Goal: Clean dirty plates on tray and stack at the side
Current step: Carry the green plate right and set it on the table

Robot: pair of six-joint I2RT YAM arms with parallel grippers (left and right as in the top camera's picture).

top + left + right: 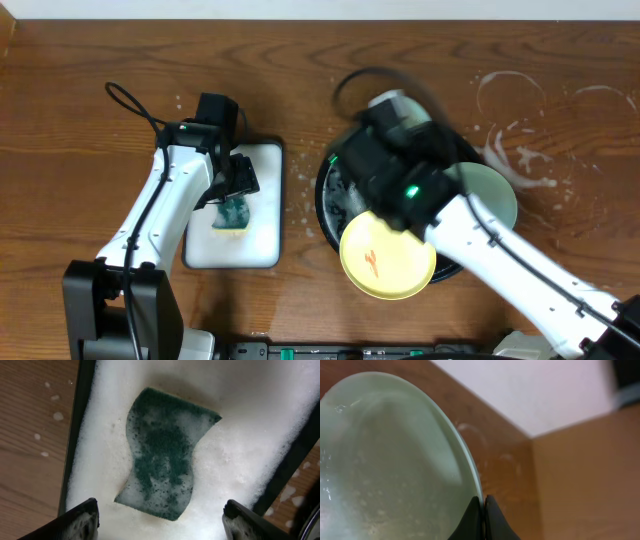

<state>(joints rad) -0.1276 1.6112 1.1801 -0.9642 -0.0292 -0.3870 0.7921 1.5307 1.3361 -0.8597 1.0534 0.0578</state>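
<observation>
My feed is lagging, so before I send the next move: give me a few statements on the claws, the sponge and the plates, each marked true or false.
1. The left claw is open above the sponge, not gripping it. True.
2. The right claw is empty. False: it is shut on the rim of a mint-green plate.
3. The yellow plate carries a red-orange smear. True.
4. The sponge lies on the bare wooden table. False: it lies in the foam of the white tray.
</observation>
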